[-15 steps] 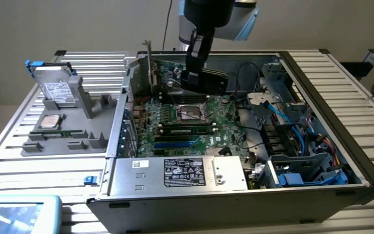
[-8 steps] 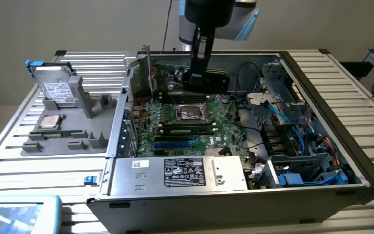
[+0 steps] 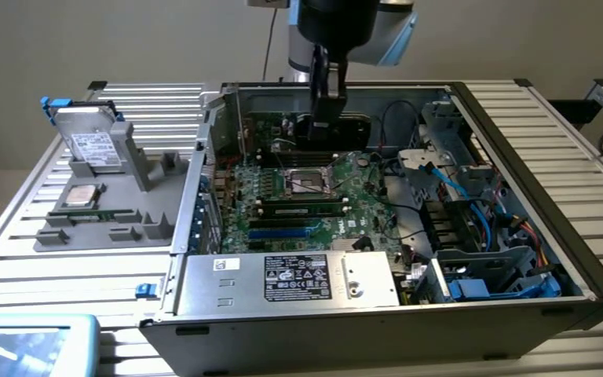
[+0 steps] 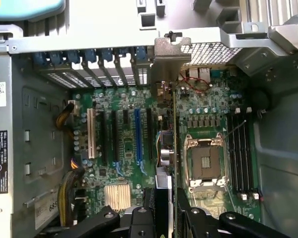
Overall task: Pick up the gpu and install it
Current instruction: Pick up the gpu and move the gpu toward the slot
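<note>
The gpu (image 4: 165, 148) stands on edge inside an open computer case (image 3: 584, 271). It hangs over the green motherboard (image 4: 124, 144), in the strip between the row of expansion slots and the bare processor socket (image 4: 206, 161). From the wrist view it appears as a thin upright card, with its silver metal bracket (image 4: 171, 57) up against the slotted rear wall of the case. Whether its lower edge is seated in a slot cannot be told.

The gripper (image 4: 164, 198) pinches the gpu from both sides, its black fingers (image 4: 186, 208) closed against the card's faces. In the exterior view the gripper (image 3: 326, 110) reaches straight down from the arm into the far part of the case, with the dark gpu (image 3: 316, 129) at its tip.

Long dark memory sticks (image 4: 243, 148) lie on the far side of the socket from the card. A silver power supply (image 3: 291, 279) with a black label fills the near end of the case.

Outside the case, on the exterior view's left, a grey fixture tray (image 3: 103, 228) sits on the slatted metal tabletop (image 3: 29, 267). A silver hard drive (image 3: 92, 145) stands upright in it.
</note>
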Controlling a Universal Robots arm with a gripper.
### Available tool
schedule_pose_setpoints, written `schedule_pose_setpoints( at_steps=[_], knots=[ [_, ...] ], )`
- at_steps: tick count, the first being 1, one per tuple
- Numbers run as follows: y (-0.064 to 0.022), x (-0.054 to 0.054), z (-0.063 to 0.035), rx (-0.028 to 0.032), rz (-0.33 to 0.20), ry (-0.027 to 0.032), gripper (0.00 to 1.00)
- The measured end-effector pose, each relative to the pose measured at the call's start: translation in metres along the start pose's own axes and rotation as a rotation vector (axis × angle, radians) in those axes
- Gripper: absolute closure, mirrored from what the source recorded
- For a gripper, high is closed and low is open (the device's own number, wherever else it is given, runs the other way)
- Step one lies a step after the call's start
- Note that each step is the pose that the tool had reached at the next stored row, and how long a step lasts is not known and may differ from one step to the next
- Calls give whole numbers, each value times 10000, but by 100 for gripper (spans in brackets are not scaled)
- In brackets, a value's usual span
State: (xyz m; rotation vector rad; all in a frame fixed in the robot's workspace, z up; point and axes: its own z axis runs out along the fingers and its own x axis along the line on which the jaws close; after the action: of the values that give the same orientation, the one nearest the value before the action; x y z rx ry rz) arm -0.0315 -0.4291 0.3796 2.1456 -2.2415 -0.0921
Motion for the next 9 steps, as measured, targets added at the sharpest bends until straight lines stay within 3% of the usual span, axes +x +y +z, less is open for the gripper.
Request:
schedule_pose_setpoints(
  at_steps=[3, 7, 8, 9],
  knots=[
    [0, 0, 13, 9, -421, 114, 72],
    [2, -10, 23, 37, -618, 457, 72],
    [4, -22, 29, 53, -634, 527, 72],
    [6, -32, 38, 77, -641, 548, 72]
  ],
)
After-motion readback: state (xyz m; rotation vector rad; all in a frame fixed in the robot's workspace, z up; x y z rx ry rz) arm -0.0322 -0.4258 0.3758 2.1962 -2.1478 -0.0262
